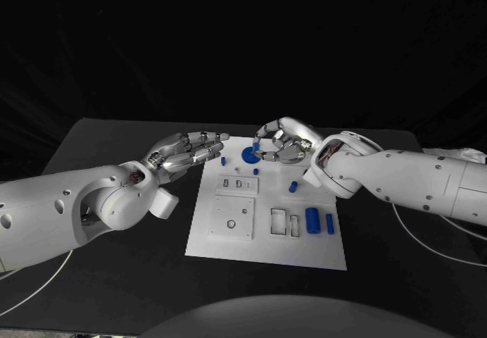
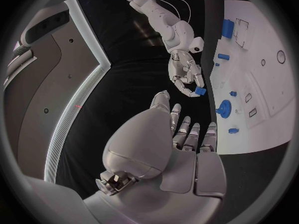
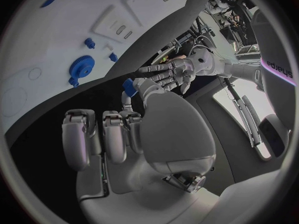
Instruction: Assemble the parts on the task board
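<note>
**Right hand pinches a small blue part above the board's far edge**

The task board (image 1: 266, 243), a white plate on the black table (image 1: 122, 282), is the landmark here. Near its far edge a blue gear (image 1: 250, 155) sits on the plate. Just beside the gear, toward the left arm, stands a small blue peg (image 1: 223, 161); another short blue peg (image 1: 257, 171) stands on the near side of the gear. A blue cylinder (image 1: 293, 186) lies further in on the plate, on the side of the right arm. Closer to the near edge, a blue block (image 1: 312, 219) and a slimmer blue bar (image 1: 330, 224) lie side by side, next to rectangular recesses (image 1: 279, 221) cut in the plate.

The right hand (image 1: 283, 143) hovers above the board's far edge, beside the gear toward the right arm, fingers curled inward. In the left wrist view its fingertips (image 2: 190, 90) pinch a small blue part (image 2: 200, 91), held in the air above the plate; the right wrist view shows the same blue piece at the ends of the thumb and a finger.

The left hand (image 1: 188, 153) hangs beside the board's far corner on the left arm's side, over the table rather than the plate. Its fingers are extended and slightly apart, holding nothing, and they reach toward the right hand without touching it.
</note>
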`<action>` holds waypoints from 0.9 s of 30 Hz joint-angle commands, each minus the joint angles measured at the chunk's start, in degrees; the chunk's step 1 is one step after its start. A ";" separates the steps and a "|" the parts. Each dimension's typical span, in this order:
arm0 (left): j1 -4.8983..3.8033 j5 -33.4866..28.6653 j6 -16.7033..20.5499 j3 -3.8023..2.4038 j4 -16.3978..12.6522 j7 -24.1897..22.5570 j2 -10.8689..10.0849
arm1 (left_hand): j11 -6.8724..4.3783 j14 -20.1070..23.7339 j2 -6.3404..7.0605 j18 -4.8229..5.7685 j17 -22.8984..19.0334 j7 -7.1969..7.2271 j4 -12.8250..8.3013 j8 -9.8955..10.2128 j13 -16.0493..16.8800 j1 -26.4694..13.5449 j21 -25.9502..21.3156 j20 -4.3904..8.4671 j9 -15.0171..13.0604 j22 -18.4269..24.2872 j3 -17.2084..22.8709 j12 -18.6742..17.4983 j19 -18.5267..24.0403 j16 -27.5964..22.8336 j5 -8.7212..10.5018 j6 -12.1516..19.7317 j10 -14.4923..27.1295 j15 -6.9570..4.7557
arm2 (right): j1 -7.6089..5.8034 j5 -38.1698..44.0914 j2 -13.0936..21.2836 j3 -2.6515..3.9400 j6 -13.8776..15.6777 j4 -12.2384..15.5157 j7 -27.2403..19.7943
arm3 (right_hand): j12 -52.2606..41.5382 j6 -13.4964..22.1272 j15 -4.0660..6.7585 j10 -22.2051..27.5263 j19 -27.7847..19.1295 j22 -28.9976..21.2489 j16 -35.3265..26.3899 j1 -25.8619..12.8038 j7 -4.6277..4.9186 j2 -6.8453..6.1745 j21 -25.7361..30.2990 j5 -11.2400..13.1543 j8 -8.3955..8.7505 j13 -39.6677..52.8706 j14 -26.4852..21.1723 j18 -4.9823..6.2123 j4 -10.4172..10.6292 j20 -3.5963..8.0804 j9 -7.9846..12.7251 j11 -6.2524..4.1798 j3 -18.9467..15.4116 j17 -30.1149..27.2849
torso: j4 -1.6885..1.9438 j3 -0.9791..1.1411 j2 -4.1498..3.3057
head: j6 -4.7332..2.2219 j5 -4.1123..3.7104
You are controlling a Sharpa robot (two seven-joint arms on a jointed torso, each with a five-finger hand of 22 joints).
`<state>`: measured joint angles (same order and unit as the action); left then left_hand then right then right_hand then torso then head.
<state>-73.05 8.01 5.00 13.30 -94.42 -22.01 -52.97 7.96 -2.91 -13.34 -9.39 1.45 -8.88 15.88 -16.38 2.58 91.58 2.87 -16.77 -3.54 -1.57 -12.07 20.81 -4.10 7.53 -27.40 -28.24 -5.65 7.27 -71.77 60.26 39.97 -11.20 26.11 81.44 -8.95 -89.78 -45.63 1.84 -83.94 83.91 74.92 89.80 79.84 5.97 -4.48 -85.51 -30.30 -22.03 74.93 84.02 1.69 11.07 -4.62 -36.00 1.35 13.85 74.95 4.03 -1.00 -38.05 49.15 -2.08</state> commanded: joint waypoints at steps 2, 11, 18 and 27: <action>0.00 0.23 -0.35 -0.04 -0.16 -0.19 0.09 | 0.19 0.02 0.15 -0.49 0.07 -0.47 0.05 -0.24 0.09 0.41 0.18 0.06 -0.01 0.09 0.15 0.26 -0.45 0.34 -0.28 -0.28 -0.27 0.42 | 0.80 7.47 -1.22 -0.01 0.90 0.64 6.63 | -0.22 -0.28 -0.63 -6.06 1.14 12.97 0.20 -0.58 0.24 -0.08 0.55 -0.27 0.47 15.07 5.98 -0.09 -0.31 -0.51 0.21 0.47 -0.19 15.05 | -0.09 -0.11 0.04 | 0.22 0.03; 0.00 0.25 -0.24 -0.04 0.12 -0.30 0.46 | 0.18 0.03 0.22 -0.49 0.07 -0.47 0.07 -0.21 0.08 0.40 0.18 0.07 -0.01 0.10 0.12 0.22 -0.44 0.33 -0.27 -0.23 -0.27 0.41 | 2.89 8.11 -2.82 0.00 0.12 0.13 9.33 | -0.22 -0.47 -0.90 -6.06 0.44 12.65 0.20 -0.82 0.45 -0.23 1.29 -0.10 0.86 15.07 5.98 0.13 -0.52 -0.69 0.54 0.80 -0.10 15.05 | -0.12 -0.02 -0.02 | 0.28 0.19; 0.02 0.25 -0.22 -0.04 0.28 -0.32 0.48 | 0.18 0.03 0.22 -0.49 0.07 -0.47 0.07 -0.21 0.08 0.40 0.18 0.07 -0.01 0.10 0.12 0.22 -0.44 0.33 -0.27 -0.23 -0.27 0.41 | 3.71 8.21 -3.36 0.00 -1.44 -0.66 10.58 | -0.22 -0.60 -1.25 -6.06 -0.01 12.46 0.20 -1.41 0.72 -0.43 1.77 0.70 1.57 15.07 5.98 0.26 -0.71 -1.01 1.09 1.10 -0.05 15.05 | -0.09 0.03 -0.05 | 0.48 0.38; 0.02 0.25 -0.15 -0.04 0.29 -0.36 0.50 | 0.18 0.03 0.22 -0.49 0.07 -0.47 0.07 -0.21 0.08 0.40 0.18 0.07 -0.01 0.10 0.12 0.22 -0.44 0.33 -0.27 -0.23 -0.27 0.41 | 4.44 9.05 -4.02 -0.01 -2.44 -1.87 11.42 | -0.22 -0.84 -1.38 -6.06 -0.37 12.31 0.20 -1.62 0.75 -0.47 2.15 1.08 1.80 15.07 5.98 0.38 -0.87 -1.15 1.30 1.19 0.00 15.05 | -0.10 -0.01 -0.01 | 0.55 0.34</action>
<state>-73.05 8.03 5.07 13.30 -94.05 -21.93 -52.59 7.96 -2.91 -13.34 -9.39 1.45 -8.88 15.87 -16.38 2.58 91.58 2.87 -16.77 -3.55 -1.57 -12.07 20.81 -4.10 7.53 -27.40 -28.24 -5.65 7.27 -67.46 67.87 36.08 -11.20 25.27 79.73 1.25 -89.78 -46.33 1.02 -83.93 83.72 74.90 89.80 78.77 6.49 -4.90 -83.70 -29.57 -20.59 74.92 84.02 1.69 10.42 -5.65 -34.77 2.17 13.85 74.93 3.93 -0.99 -38.08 49.66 -1.72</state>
